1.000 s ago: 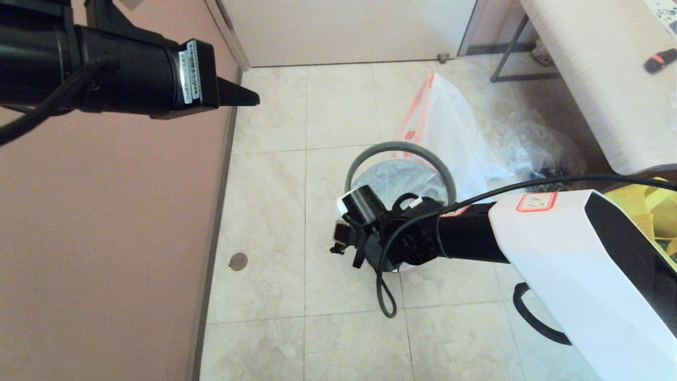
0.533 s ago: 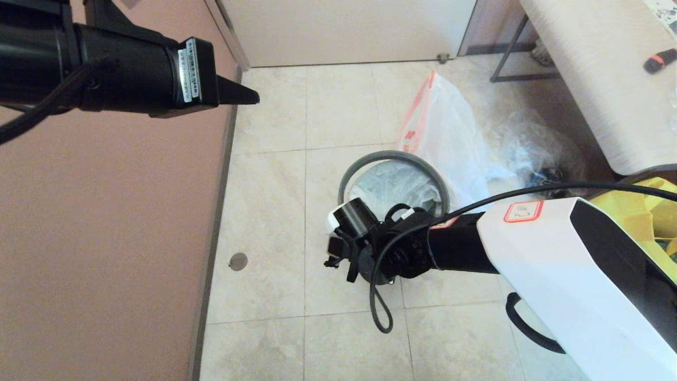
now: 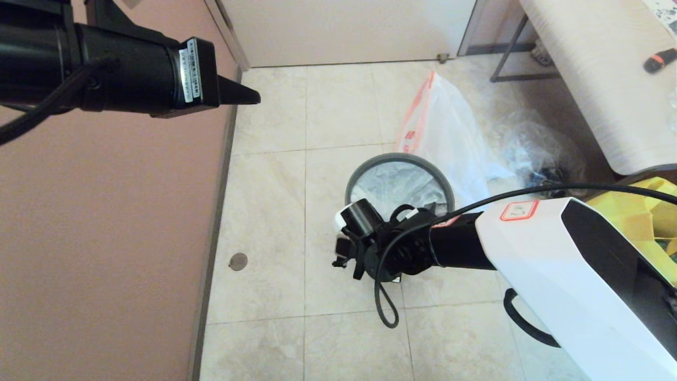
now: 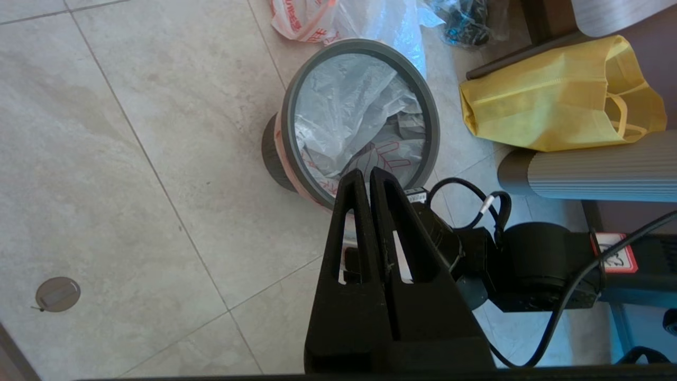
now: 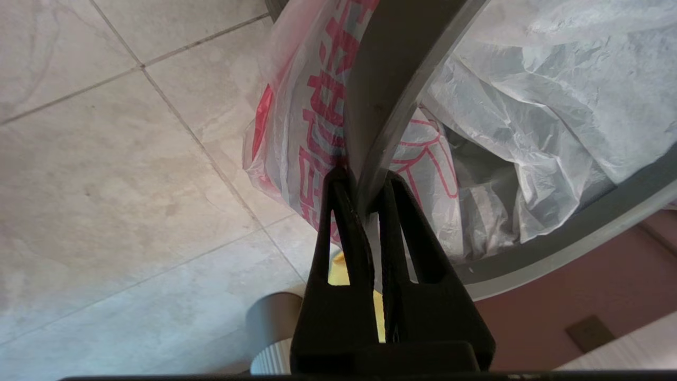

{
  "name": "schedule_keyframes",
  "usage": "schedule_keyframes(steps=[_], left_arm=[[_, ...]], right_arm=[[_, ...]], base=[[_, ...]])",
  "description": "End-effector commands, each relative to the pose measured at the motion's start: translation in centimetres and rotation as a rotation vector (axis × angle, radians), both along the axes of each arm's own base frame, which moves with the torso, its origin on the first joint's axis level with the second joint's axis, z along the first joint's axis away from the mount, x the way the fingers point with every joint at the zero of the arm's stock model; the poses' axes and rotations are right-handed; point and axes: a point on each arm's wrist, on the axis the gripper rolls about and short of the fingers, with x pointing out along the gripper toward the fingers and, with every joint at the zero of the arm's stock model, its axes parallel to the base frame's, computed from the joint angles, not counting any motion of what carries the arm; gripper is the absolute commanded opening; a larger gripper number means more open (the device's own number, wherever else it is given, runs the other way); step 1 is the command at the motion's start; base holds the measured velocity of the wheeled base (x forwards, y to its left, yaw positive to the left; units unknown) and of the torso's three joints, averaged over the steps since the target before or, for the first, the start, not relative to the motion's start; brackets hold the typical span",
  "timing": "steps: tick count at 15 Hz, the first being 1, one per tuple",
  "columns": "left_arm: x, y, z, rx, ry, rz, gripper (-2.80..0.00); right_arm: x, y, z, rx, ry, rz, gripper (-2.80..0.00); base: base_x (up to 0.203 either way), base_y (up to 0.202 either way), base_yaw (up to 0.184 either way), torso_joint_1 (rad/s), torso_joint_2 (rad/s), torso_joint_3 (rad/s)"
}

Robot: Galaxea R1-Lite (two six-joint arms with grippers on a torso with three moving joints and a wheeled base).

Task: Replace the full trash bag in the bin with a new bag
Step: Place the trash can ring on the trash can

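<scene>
The bin (image 3: 400,186) stands on the tiled floor, black wall (image 4: 270,159) showing under the dark grey rim ring (image 4: 359,45). The new bag (image 4: 349,106) lines it, its red-printed edge (image 5: 312,116) folded outside under the ring (image 5: 391,79). My right gripper (image 5: 365,177) is shut on the ring's near edge. The full trash bag (image 3: 444,127) lies just behind the bin. My left gripper (image 3: 248,98) is held high to the left, shut with nothing in it (image 4: 368,174).
A clear bag with dark items (image 3: 539,156) lies right of the full bag. A yellow tote (image 4: 555,100) and a bench (image 3: 592,79) stand at the right. A pink wall (image 3: 106,238) bounds the left; a floor drain (image 3: 238,261) is near it.
The rim ring, held raised and tilted over the bin before, has come down level onto the bin's top with my right gripper still on it. The left arm has not moved.
</scene>
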Motion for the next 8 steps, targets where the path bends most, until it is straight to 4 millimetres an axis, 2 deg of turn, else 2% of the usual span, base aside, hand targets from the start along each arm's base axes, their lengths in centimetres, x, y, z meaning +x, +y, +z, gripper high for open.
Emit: schedule_keyframes(steps=[1,4,8], left_arm=[[0.06,-0.04,-0.07,0.001,0.004,-0.001,-2.8],[0.05,-0.04,-0.07,0.001,0.004,-0.001,-2.8],[0.07,-0.04,-0.08,0.001,0.005,-0.001,-2.8]], right_arm=[[0.23,0.06,-0.75,-0.018,0.009,0.0,-2.8],[0.95,-0.33,-1.0,-0.038,0.014,-0.002,-2.8],[0.65,-0.7,-0.57,-0.064,0.036,0.002,-2.8]], base=[[0.0,0.0,0.0,0.0,0.0,0.0],[0.0,0.0,0.0,0.0,0.0,0.0],[0.0,0.0,0.0,0.0,0.0,0.0]])
